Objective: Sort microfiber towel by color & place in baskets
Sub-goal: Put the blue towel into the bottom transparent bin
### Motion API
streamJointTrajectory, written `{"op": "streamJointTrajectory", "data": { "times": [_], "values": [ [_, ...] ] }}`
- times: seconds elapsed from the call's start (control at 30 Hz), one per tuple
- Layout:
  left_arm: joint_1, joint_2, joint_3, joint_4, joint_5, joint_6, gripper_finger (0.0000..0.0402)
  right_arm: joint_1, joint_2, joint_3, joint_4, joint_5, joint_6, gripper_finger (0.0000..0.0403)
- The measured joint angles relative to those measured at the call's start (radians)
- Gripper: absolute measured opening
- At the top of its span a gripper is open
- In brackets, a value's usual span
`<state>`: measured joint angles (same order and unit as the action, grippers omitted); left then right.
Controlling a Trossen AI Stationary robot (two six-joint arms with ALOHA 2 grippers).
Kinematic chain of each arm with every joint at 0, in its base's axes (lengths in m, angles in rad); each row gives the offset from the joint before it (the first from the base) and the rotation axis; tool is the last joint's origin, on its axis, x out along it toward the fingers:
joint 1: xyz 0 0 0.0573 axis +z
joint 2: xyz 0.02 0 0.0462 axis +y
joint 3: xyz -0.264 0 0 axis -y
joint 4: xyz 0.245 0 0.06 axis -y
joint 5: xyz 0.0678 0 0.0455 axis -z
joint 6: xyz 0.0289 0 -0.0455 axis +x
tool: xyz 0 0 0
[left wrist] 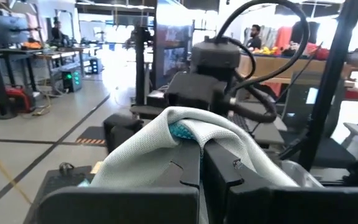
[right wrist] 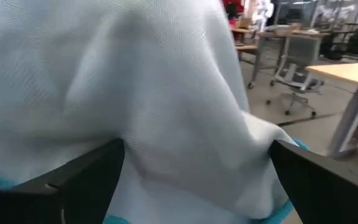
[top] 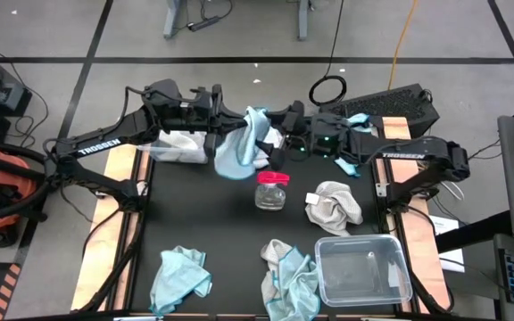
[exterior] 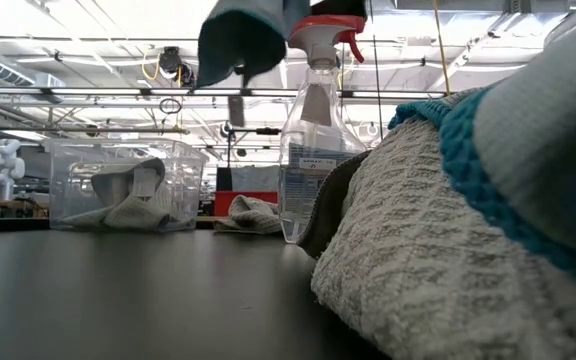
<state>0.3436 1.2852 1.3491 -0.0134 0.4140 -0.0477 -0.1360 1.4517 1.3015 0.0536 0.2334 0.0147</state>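
The light blue towel (top: pixel 242 143) hangs in the air above the table's far middle, drooping downward, pinched at its top in my clenched left gripper (top: pixel 224 122), while my right gripper (top: pixel 279 135), fingers released wide, sits just beside it.

1. Light blue towels: four in sight, one held aloft (top: pixel 239 147) toward 12 o'clock, one flat (top: pixel 180 276) near 7 o'clock, one (top: pixel 294 287) at 6 o'clock, one partly under the right arm.
2. White-grey towels: three, one loose (top: pixel 335 207), one (top: pixel 178 146) in a bin, one piled with a light blue towel.
3. Clear bins: two (top: pixel 364 269) (exterior: pixel 126 184).
4. Spray bottles: one (top: pixel 271 190).
5. Robot arms: two (top: pixel 105 143) (top: pixel 418 153).
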Motion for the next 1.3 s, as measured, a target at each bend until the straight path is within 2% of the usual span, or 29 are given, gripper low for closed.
{"op": "streamJointTrajectory", "data": {
  "times": [0.13, 0.23, 0.37, 0.53, 0.6, 0.7, 1.0, 1.03, 1.3],
  "values": [
    [-0.018, 0.016, 0.000, 0.001, 0.012, -0.013, 0.0000, -0.001, 0.047, 0.004, 0.105, -0.118, 0.000, 0.0395],
    [-0.023, 0.030, 0.000, 0.008, 0.062, -0.026, 0.0000, 0.000, 0.069, 0.005, 0.178, -0.216, 0.011, 0.0394],
    [-0.039, 0.047, 0.000, 0.001, 0.079, -0.027, 0.0000, 0.000, 0.088, 0.004, 0.203, -0.327, 0.037, 0.0394],
    [-0.045, 0.058, 0.000, -0.009, 0.083, -0.027, 0.0000, 0.000, 0.083, 0.005, 0.240, -0.345, 0.052, 0.0382],
    [-0.045, 0.064, 0.000, -0.007, 0.083, -0.031, 0.0000, 0.000, 0.082, 0.005, 0.256, -0.350, 0.057, 0.0357],
    [-0.046, 0.069, 0.000, -0.009, 0.084, -0.049, 0.0000, 0.000, 0.080, 0.005, 0.288, -0.392, 0.059, 0.0292],
    [-0.045, 0.074, 0.001, -0.009, 0.088, -0.051, 0.0007, -0.002, 0.078, 0.004, 0.244, -0.423, 0.048, 0.0028],
    [-0.046, 0.075, 0.001, -0.012, 0.088, -0.051, 0.0009, -0.005, 0.078, 0.004, 0.235, -0.428, 0.044, 0.0018],
    [-0.046, 0.066, -0.001, -0.040, 0.067, -0.022, 0.0018, -0.007, 0.041, 0.005, 0.128, -0.427, 0.032, 0.0010]
  ]
}}
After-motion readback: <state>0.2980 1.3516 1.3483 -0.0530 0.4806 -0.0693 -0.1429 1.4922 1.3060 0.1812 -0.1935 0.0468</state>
